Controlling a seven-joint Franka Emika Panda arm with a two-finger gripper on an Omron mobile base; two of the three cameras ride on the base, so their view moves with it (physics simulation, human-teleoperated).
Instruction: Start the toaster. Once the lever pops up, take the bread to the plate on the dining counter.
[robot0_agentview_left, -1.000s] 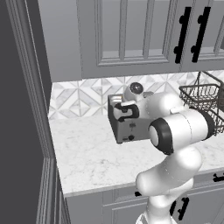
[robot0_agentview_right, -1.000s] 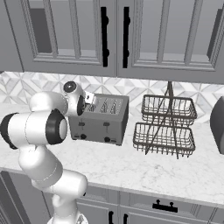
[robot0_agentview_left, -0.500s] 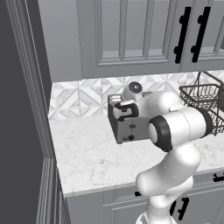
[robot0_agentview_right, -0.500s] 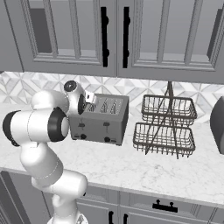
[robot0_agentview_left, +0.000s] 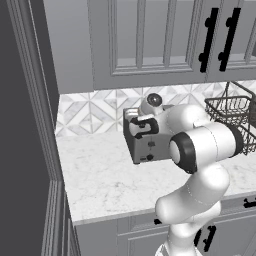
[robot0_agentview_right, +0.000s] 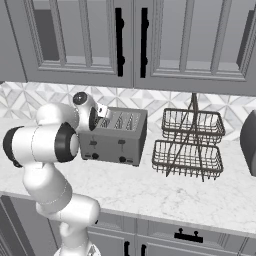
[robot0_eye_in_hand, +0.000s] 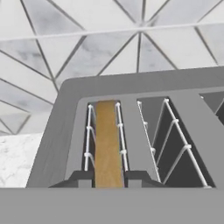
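The grey four-slot toaster (robot0_agentview_left: 150, 146) (robot0_agentview_right: 118, 138) (robot0_eye_in_hand: 65, 127) stands on the marble worktop against the tiled wall. In the hand view, the tan bread (robot0_eye_in_hand: 107, 144) stands upright in the toaster's left slot between wire guides. My gripper (robot0_eye_in_hand: 108, 178) is shut on the bread's top edge, one dark fingertip on each side. In the base views the gripper (robot0_agentview_left: 144, 126) (robot0_agentview_right: 102, 112) hangs over the toaster's left end. A small dark lever (robot0_agentview_right: 120, 143) shows on the front face. The plate and the dining counter are out of view.
A two-tier wire basket (robot0_agentview_right: 189, 145) (robot0_agentview_left: 231, 113) stands right of the toaster. The grey microwave (robot0_agentview_right: 249, 143) sits at the far right edge. Cabinet doors hang overhead. A tall dark panel (robot0_agentview_left: 25, 125) closes the worktop's left end.
The arm has shifted only slightly and the hand stays above the toaster's left end. The toaster and the basket have not moved.
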